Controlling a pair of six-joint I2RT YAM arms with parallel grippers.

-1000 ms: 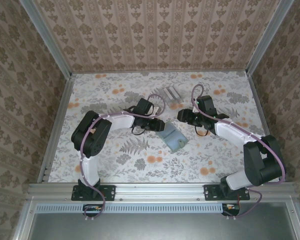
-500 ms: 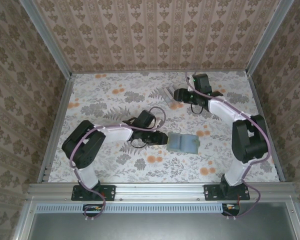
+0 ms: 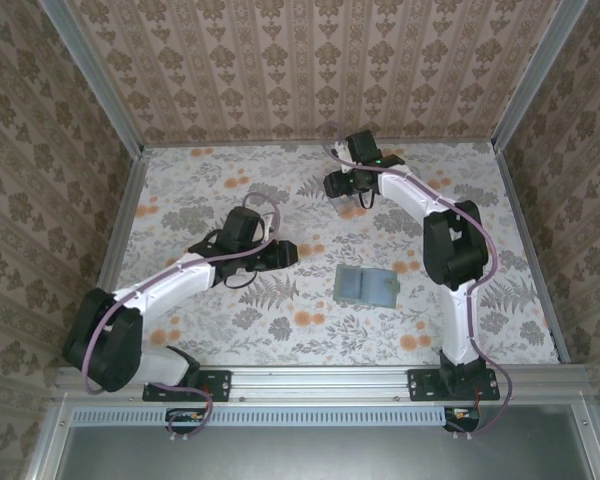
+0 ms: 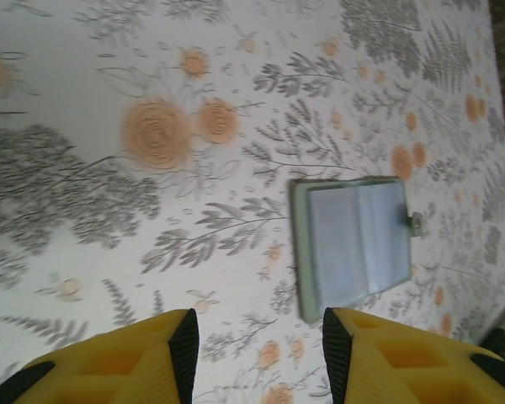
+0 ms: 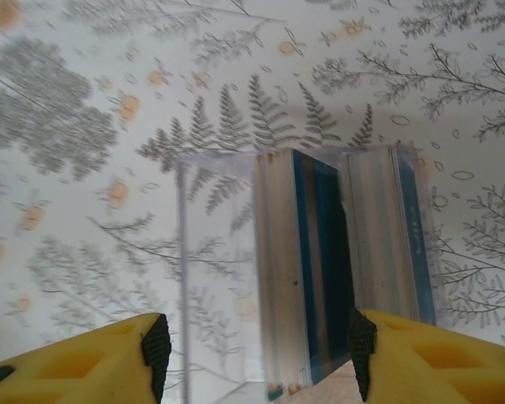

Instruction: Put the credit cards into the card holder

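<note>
The card holder point(image 3: 367, 286) lies flat on the flowered table right of centre, grey-green with a blue-grey inner face point(image 4: 358, 244). My left gripper point(image 3: 288, 253) stands open to its left, apart from it; in the left wrist view the left gripper point(image 4: 261, 353) has only tablecloth between its pads. My right gripper point(image 3: 330, 184) is at the back of the table, over a clear slotted stand point(image 5: 215, 252). The credit cards point(image 5: 303, 269) stand on edge in that stand, blue edges showing. Open, the right gripper point(image 5: 257, 358) straddles one stack without touching it.
A second stack of cards point(image 5: 387, 227) stands in the stand's right slot. Patterned walls close the table at the back and both sides. A metal rail point(image 3: 320, 378) runs along the near edge by the arm bases.
The left arm pulled back leftward, away from the card holder, which was turned and now lies square. The right arm swung from the centre to the stand at the back.
</note>
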